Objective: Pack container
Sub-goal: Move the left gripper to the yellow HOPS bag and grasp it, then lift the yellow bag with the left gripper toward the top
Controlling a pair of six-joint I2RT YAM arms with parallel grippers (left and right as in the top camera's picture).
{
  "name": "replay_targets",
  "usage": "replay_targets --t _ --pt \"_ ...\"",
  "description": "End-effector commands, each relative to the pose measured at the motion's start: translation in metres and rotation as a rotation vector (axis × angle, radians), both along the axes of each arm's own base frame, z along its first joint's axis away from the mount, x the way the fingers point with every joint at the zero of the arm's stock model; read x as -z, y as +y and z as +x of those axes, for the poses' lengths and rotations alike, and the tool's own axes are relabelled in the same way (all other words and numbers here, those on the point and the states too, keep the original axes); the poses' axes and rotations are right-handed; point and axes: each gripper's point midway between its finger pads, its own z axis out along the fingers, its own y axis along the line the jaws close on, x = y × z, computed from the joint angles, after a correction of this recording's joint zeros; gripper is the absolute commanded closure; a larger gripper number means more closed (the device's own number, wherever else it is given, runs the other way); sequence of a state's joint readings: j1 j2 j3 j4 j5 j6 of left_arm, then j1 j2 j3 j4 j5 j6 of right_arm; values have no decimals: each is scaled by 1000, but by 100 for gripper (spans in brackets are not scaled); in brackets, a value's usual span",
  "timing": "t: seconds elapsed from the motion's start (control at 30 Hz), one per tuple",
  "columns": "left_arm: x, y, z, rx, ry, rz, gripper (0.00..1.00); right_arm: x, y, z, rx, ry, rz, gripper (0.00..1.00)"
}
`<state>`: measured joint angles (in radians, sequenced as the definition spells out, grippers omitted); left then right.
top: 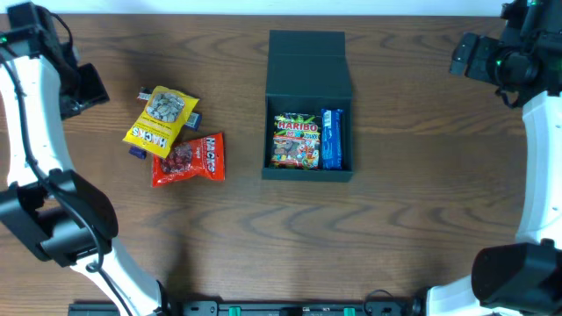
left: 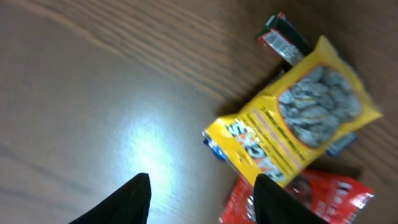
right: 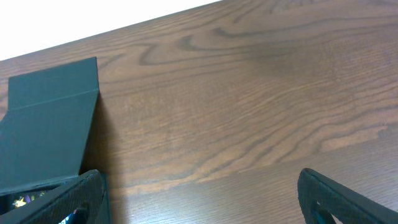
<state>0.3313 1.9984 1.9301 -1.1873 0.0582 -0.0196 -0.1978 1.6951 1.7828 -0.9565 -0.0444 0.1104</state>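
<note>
The container (top: 307,70), a dark teal box, stands open at the table's middle with its flap lid lying back. Inside lie a Haribo packet (top: 296,140) and a blue packet (top: 331,139). To its left lie a yellow snack packet (top: 162,117) and a red packet (top: 189,158), overlapping. My left gripper (top: 83,88) hovers left of them. In its wrist view the left gripper (left: 202,199) is open over bare wood, the yellow packet (left: 298,124) and red packet (left: 323,199) just to its right. My right gripper (right: 205,199) is open wide, right of the container (right: 50,124).
A small dark wrapped bar (left: 283,38) pokes out from behind the yellow packet, and another small dark piece (top: 138,151) shows under its lower corner. The right gripper (top: 470,54) is at the far right rear of the wooden table (top: 421,175).
</note>
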Motion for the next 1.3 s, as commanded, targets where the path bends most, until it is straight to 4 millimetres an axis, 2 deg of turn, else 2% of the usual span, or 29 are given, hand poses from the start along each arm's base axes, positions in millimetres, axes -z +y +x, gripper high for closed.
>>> replay_targets --t 0.0,0.13,0.23,0.4,0.5,0.8,1.1,1.13,1.27 --pt "15 -10 9 123 12 34 43 4 -4 0 10 10 -7 1" --pt "36 -40 21 285 25 15 15 5 -4 -1 13 16 -4 1" --pt "54 -58 27 357 55 2 2 5 -4 -1 13 17 -4 1" --pt "93 -78 35 414 115 -17 3 5 -4 -1 13 18 -4 1" --pt "106 -88 36 433 132 -38 2 5 -4 -1 13 18 -4 1" --pt "129 -108 33 516 189 -51 2 5 -4 -1 12 16 -5 1" --pt "137 -109 32 537 208 -43 0 4 -4 0 12 9 -6 1" --pt "137 -109 32 541 207 -43 6 4 -4 0 12 9 -6 1" --pt "138 -107 32 550 212 -34 13 4 -4 0 13 9 -6 1"
